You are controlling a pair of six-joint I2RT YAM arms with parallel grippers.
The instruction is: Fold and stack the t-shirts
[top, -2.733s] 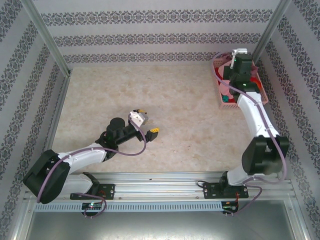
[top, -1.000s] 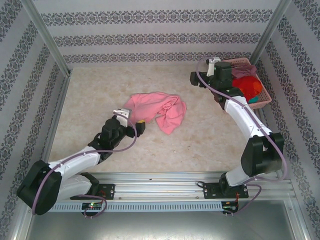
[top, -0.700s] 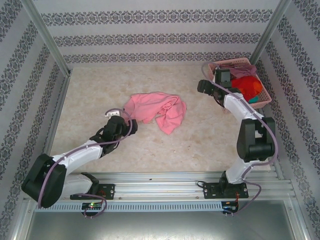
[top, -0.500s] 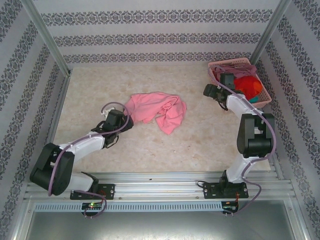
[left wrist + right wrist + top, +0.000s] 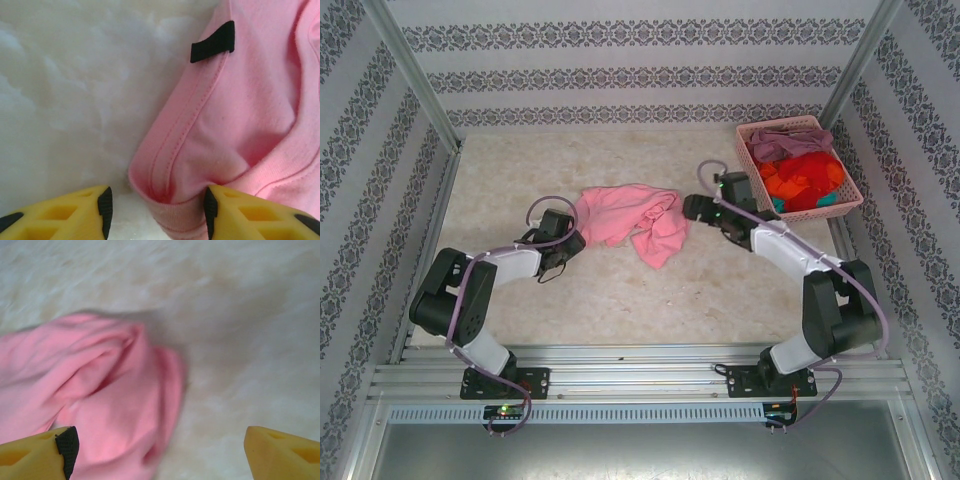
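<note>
A light pink t-shirt (image 5: pixel 630 215) lies crumpled in the middle of the table. My left gripper (image 5: pixel 572 240) sits low at its left edge. In the left wrist view the shirt's folded hem (image 5: pixel 185 165) lies between the yellow fingers (image 5: pixel 80 212). The right pad touches the cloth, the left pad stands apart, so the left gripper (image 5: pixel 156 205) is open. My right gripper (image 5: pixel 692 208) is at the shirt's right edge, wide open (image 5: pixel 157 445), over the pink cloth (image 5: pixel 100 400). Mauve (image 5: pixel 788 138), orange-red (image 5: pixel 805 178) and teal (image 5: pixel 832 197) t-shirts lie in the basket.
The pink lattice basket (image 5: pixel 751 163) stands at the back right corner, against the patterned wall. A black tag (image 5: pixel 212 41) sits on the pink shirt's seam. Bare marbled tabletop (image 5: pixel 520 170) surrounds the shirt; metal rails (image 5: pixel 640 365) run along the near edge.
The pink shirt has come out of the basket onto the table. My left gripper slid to its left edge and its jaws narrowed. The right arm swung from the basket to the shirt's right edge.
</note>
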